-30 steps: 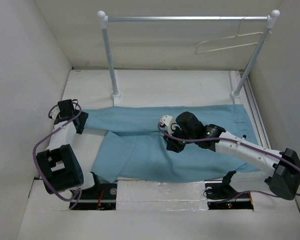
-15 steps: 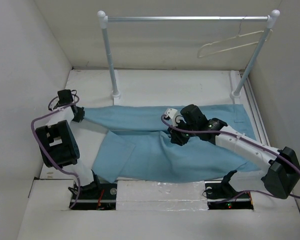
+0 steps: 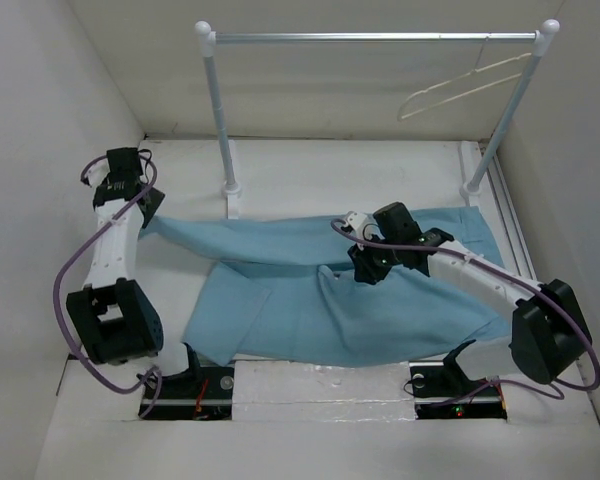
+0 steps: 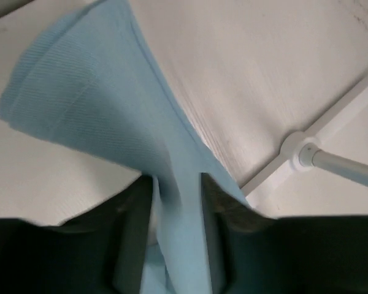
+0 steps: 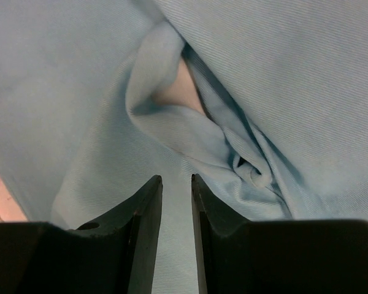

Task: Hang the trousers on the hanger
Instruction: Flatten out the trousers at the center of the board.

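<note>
The white surface (image 3: 310,165) carried the trousers (image 3: 300,300), which lay spread across it from side to side in front of the rail (image 3: 380,38), well apart from the hanger (image 3: 460,85). The waistband end lay toward your right and the two legs ran off to your left, the nearer one creased and turned at its end. The farther leg was drawn up off the surface at its tip, where your left jaws were part open around it; your left wrist view showed the cloth (image 4: 98,104) running straight in between the two fingers (image 4: 132,239). Your right jaws stood narrow over the middle of the trousers, clear of a raised ridge of cloth (image 5: 172,122) that puckered just ahead of them. The hanger hung by its hook from the rail, close to the right-hand post.
</note>
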You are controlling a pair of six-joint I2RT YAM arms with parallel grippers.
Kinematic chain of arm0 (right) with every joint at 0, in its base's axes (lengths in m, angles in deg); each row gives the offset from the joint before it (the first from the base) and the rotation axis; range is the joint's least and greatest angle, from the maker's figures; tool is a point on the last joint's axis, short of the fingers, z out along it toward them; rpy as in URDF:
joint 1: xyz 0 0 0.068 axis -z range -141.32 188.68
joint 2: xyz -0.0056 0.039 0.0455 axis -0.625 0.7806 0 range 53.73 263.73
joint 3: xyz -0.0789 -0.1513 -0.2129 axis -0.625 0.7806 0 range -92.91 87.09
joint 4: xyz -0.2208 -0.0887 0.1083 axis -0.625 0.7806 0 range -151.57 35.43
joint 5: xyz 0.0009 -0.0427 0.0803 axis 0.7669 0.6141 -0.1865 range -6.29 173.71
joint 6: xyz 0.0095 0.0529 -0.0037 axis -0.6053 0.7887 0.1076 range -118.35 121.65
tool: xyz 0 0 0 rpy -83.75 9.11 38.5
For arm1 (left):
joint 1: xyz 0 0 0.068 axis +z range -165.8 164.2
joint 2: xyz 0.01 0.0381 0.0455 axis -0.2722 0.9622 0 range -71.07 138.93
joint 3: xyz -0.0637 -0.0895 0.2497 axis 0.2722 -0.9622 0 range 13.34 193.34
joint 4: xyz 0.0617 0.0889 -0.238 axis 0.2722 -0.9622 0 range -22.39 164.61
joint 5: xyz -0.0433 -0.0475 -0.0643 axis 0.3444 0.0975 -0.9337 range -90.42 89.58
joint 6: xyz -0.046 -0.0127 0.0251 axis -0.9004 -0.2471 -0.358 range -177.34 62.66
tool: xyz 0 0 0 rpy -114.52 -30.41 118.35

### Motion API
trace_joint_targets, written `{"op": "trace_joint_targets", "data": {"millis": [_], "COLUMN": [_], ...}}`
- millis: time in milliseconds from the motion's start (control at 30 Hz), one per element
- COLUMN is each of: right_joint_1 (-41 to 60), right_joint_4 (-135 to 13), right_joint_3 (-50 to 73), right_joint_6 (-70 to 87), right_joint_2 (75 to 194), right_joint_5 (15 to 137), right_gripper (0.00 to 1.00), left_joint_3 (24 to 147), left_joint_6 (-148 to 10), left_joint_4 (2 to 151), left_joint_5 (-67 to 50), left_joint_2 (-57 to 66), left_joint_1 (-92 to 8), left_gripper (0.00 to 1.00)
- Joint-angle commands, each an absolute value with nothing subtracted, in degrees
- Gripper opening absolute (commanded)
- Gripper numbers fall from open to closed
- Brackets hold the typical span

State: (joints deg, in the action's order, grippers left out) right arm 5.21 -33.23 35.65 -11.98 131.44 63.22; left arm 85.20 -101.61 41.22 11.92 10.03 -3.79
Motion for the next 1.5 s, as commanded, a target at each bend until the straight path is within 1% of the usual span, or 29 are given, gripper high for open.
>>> {"op": "trace_joint_targets", "data": {"millis": [0,33,67,100,133,167,267,300,333,367,400,500,567,700,800,867,900,933,1000,1033,1100,1300,1400,1467], "right_joint_1": [6.43,6.43,6.95,6.96,6.96,6.96,6.96,7.48,7.48,8.01,8.01,6.61,4.95,3.35,0.47,-0.08,-0.95,-1.82,-2.44,-2.45,-2.45,-0.87,0.89,1.51], "right_joint_4": [-34.42,-34.07,-33.02,-33.01,-32.66,-31.87,-31.77,-31.78,-31.86,-32.21,-32.74,-34.15,-33.98,-34.06,-34.41,-34.94,-34.94,-35.03,-34.94,-34.85,-33.98,-31.43,-31.60,-32.12], "right_joint_3": [33.39,32.78,32.34,32.33,32.16,31.98,32.59,32.77,32.86,33.03,33.21,33.04,32.77,33.03,34.00,34.62,34.62,34.62,34.27,34.01,32.86,29.61,29.52,29.87], "right_joint_6": [-13.73,-13.82,-13.65,-13.65,-13.65,-13.56,-13.12,-12.94,-12.94,-12.86,-12.77,-12.15,-11.63,-9.87,-7.76,-6.01,-5.56,-5.12,-4.07,-3.80,-3.80,-7.31,-9.16,-10.04], "right_joint_2": [132.22,132.04,131.35,131.34,130.56,130.20,128.97,129.14,129.40,129.67,129.67,129.67,129.93,130.11,130.20,130.46,130.63,130.64,130.46,130.37,129.76,128.35,127.91,127.65], "right_joint_5": [60.34,60.42,60.68,60.69,61.03,61.73,63.93,63.94,63.50,62.02,61.57,61.04,62.35,63.67,64.81,65.52,65.69,65.96,66.66,67.01,68.15,68.78,67.02,65.97], "right_gripper": [0.34,0.36,0.39,0.39,0.41,0.43,0.43,0.43,0.40,0.30,0.26,0.05,0.05,0.09,0.10,0.10,0.10,0.10,0.10,0.10,0.10,0.11,0.11,0.11], "left_joint_3": [89.18,90.15,94.60,94.64,96.64,100.75,102.29,101.85,101.59,101.67,102.11,104.04,105.01,105.80,108.26,109.49,109.67,109.76,109.50,109.41,107.92,101.68,98.95,97.90], "left_joint_6": [-100.14,-99.36,-98.04,-98.03,-97.77,-97.16,-95.22,-94.78,-94.17,-93.64,-93.03,-92.49,-92.58,-92.67,-92.23,-92.58,-92.58,-92.67,-92.67,-92.67,-92.67,-91.88,-92.23,-92.67], "left_joint_4": [37.61,37.61,35.26,35.23,34.02,31.22,32.85,34.25,35.66,37.33,37.52,37.17,37.60,40.94,41.56,41.39,41.73,41.83,42.26,42.27,42.26,43.40,44.81,44.99], "left_joint_5": [13.99,13.99,14.34,14.35,15.56,17.84,18.74,18.91,18.74,19.00,19.18,19.62,19.27,18.57,17.86,18.12,18.04,18.04,18.21,18.30,19.61,22.16,22.70,23.39], "left_joint_2": [17.15,22.13,27.14,27.19,31.45,33.41,34.31,33.87,33.35,33.43,33.95,38.34,41.68,45.11,48.62,51.18,52.49,52.94,53.81,54.34,54.00,48.03,39.53,36.26], "left_joint_1": [-2.89,-1.83,-0.78,-0.77,-0.77,-0.77,-0.77,-0.77,-0.77,-0.77,-0.77,-0.77,-0.77,-0.77,-0.77,-0.77,-0.77,-0.77,-1.30,-1.30,-1.30,-1.30,-1.30,-1.99], "left_gripper": [0.36,0.58,0.69,0.70,0.75,0.76,0.75,0.75,0.74,0.73,0.73,0.73,0.72,0.70,0.65,0.60,0.56,0.43,0.28,0.12,0.00,0.00,0.00,0.00]}}
